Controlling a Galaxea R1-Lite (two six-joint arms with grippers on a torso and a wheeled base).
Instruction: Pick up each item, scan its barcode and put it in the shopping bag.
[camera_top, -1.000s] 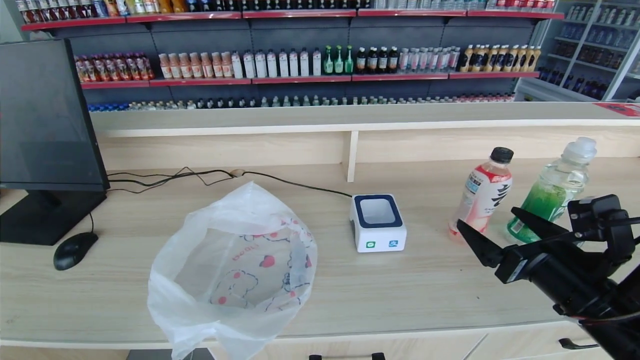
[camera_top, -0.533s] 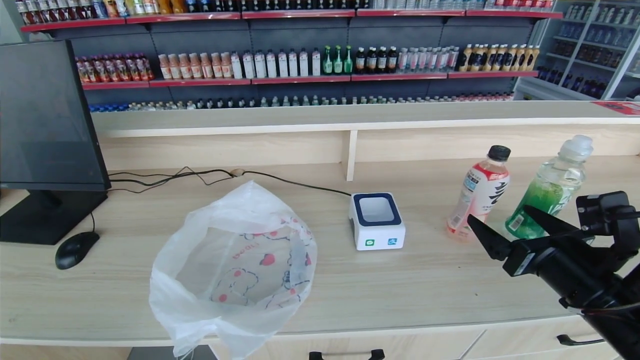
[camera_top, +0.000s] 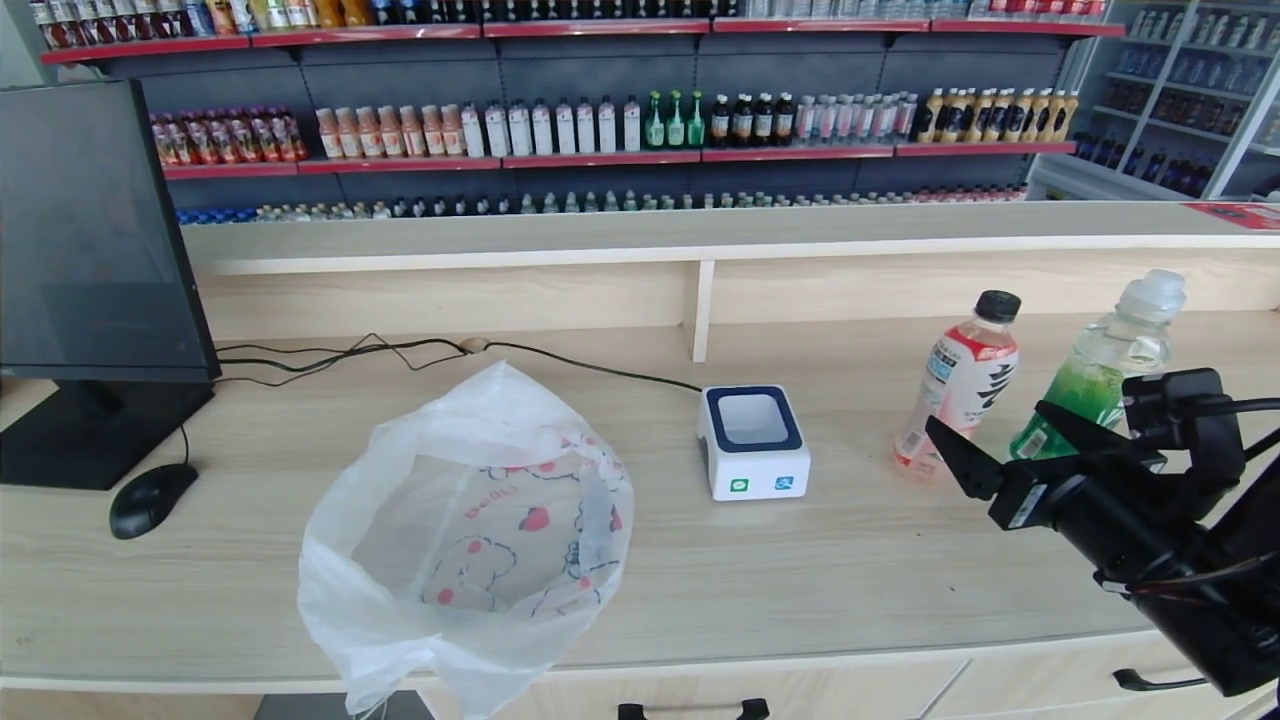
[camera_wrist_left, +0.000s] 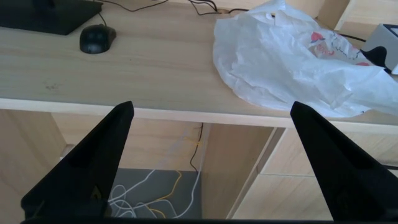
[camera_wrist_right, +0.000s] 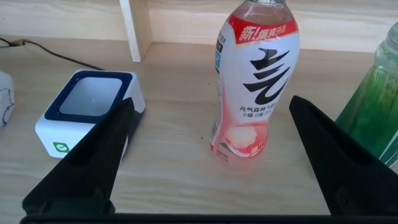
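Head view. We are logging a pale wood-grain counter (camera_top: 800, 570). On it a thin, crinkled, translucent plastic shopping bag (camera_top: 465, 540) is standing open, printed with red hearts. A boxy white scanner (camera_top: 753, 443) with a dark-blue-framed window is sitting just beside the bag. Farther to the right, a pink-labelled clear bottle (camera_top: 960, 385) with a black cap is standing upright. A green-tinted clear bottle (camera_top: 1100, 370) with a pale cap is standing near it. The right gripper (camera_top: 985, 418) is hovering in front of the two bottles, its black pointed fingers spread wide and holding nothing. A flat dark monitor (camera_top: 95, 250) and a rounded black mouse (camera_top: 150, 498) are resting at the left end.

Left wrist view. The left gripper (camera_wrist_left: 209, 109) is hanging below the counter's front edge, its fingers wide apart and empty. The bag is lying rumpled on the surface above.

Right wrist view. We are seeing the pink bottle between the spread fingers but farther off, untouched, with the scanner to one side and the green bottle to the other.
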